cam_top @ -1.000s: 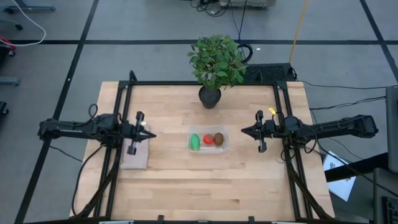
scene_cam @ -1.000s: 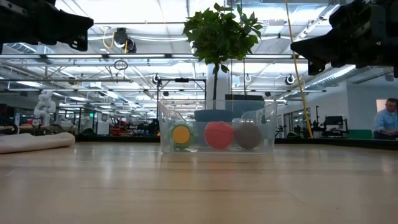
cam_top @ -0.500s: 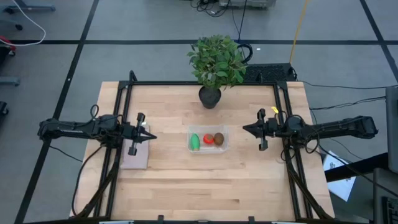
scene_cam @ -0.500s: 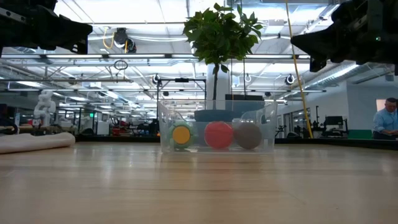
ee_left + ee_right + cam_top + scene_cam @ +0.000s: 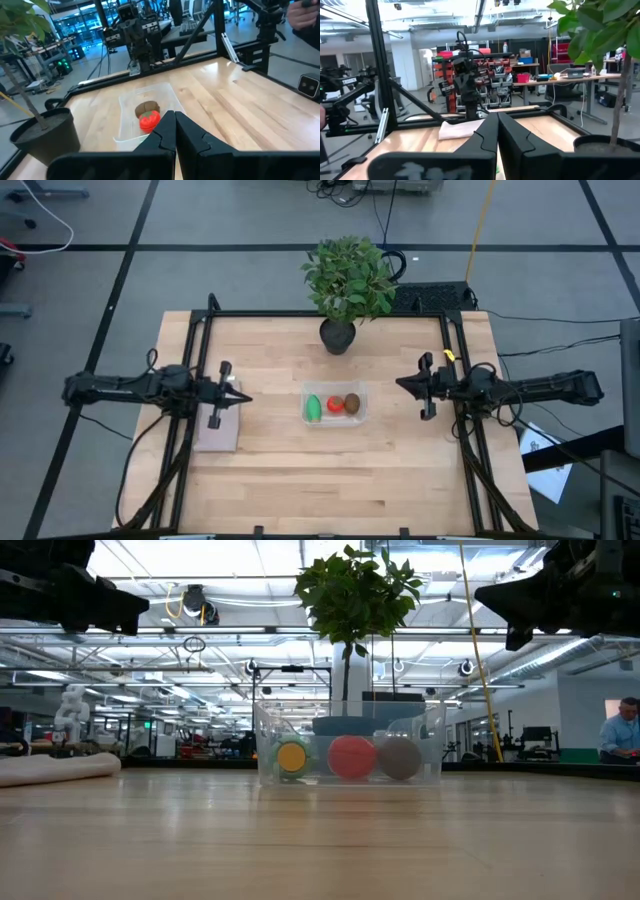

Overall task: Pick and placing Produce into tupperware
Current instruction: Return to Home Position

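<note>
Produce [image 5: 334, 403] fills tupperware [image 5: 335, 386]; closed, empty left end effector [image 5: 242, 397], right end effector [image 5: 401, 386] hang clear.

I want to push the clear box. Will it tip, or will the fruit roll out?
Probably slides, not tips: the box is low and wide, flat on the smooth table. The tomato and kiwi look round, so they may roll a bit, but the walls stand higher than them.

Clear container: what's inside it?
The container holds a green piece, a red tomato and a brown kiwi, side by side. Anything beneath them is covered.
</note>
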